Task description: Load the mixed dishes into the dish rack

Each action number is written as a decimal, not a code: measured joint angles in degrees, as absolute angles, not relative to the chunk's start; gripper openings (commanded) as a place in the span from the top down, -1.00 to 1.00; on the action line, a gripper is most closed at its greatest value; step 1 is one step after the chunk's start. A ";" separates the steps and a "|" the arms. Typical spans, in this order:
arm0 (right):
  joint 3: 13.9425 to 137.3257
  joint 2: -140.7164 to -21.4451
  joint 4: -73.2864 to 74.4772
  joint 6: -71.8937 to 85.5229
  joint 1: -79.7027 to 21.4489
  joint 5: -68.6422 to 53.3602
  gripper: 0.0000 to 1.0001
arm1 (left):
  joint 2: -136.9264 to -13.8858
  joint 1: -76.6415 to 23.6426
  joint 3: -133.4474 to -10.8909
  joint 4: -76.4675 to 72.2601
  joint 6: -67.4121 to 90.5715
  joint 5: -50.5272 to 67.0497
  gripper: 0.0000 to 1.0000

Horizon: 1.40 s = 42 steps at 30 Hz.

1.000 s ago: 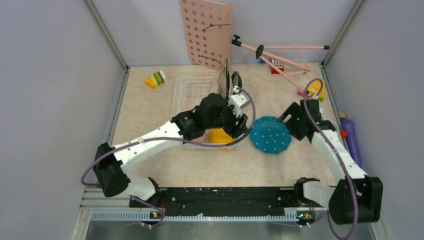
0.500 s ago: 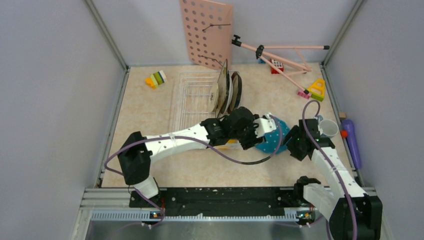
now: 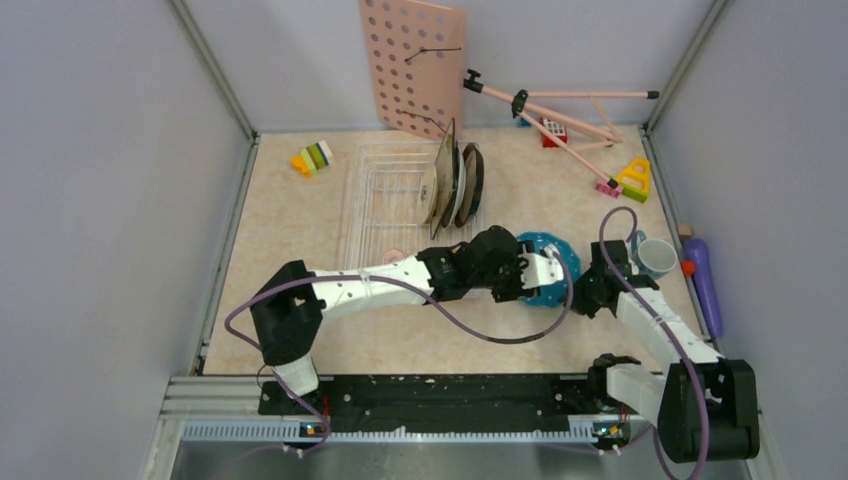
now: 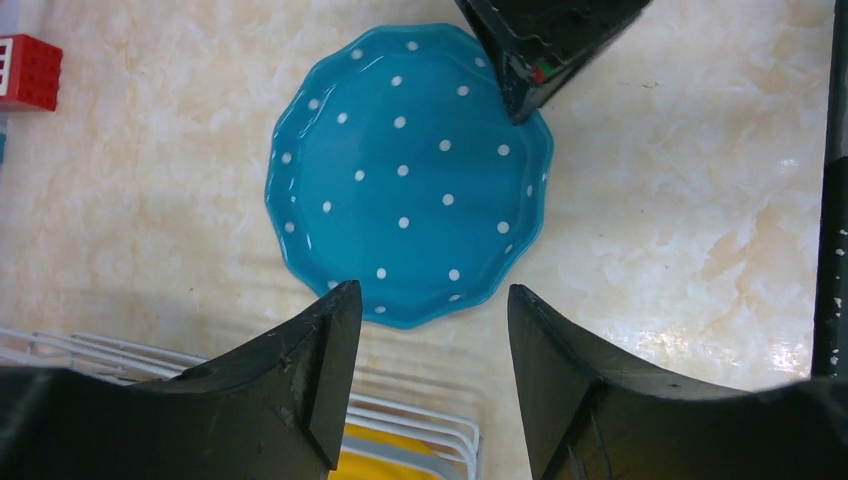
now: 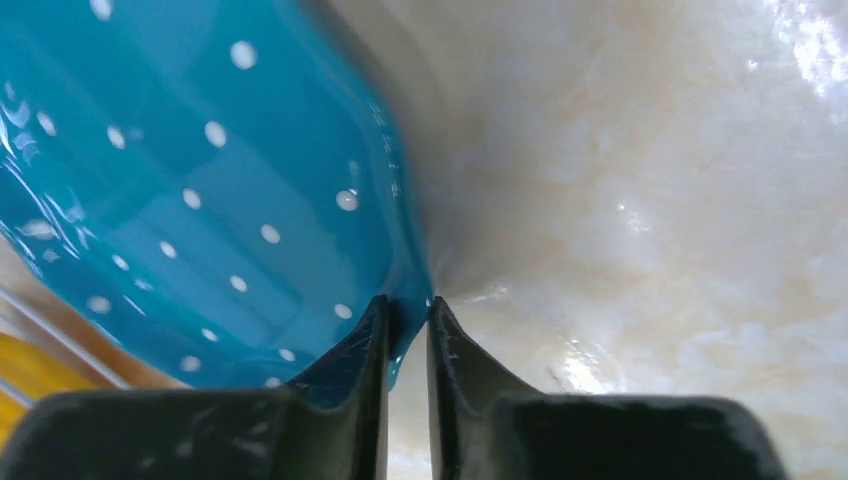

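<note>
The teal white-dotted dish (image 4: 410, 170) lies dotted side up on the table, just right of the white wire dish rack (image 3: 390, 200). My right gripper (image 5: 408, 315) is shut on its rim (image 5: 200, 200) at the dish's right edge (image 3: 560, 260). My left gripper (image 4: 430, 300) hovers open above the dish's near edge with nothing between its fingers. Three round plates and a square one (image 3: 455, 185) stand upright in the rack. A yellow-orange bowl (image 4: 400, 455) shows behind the rack's wires (image 4: 420, 420). A small pale cup (image 3: 657, 257) stands right of my right arm.
A pink pegboard (image 3: 415, 65) leans on the back wall beside a fallen pink tripod (image 3: 560, 115). Toy blocks lie at the back left (image 3: 313, 158) and back right (image 3: 632, 180). A purple object (image 3: 705, 285) lies along the right wall. A red block (image 4: 30, 70) sits nearby.
My left arm swung right from the rack to above the teal dish. My right gripper came in to the dish's right edge and closed on its rim.
</note>
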State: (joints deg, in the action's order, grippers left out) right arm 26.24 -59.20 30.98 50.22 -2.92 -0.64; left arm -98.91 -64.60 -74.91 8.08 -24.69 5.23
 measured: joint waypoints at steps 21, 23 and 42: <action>37.30 -55.88 48.62 52.73 -2.59 -0.78 1.00 | -106.19 -67.66 -70.54 1.43 -33.23 7.11 -0.66; 37.30 -55.88 49.15 52.82 -2.59 -1.15 1.00 | -106.00 -67.66 -68.69 0.27 -33.30 8.49 -0.70; 42.24 -55.92 54.08 54.30 -2.57 -7.46 1.00 | -110.89 -71.44 -66.52 -8.82 -38.48 -5.13 -0.32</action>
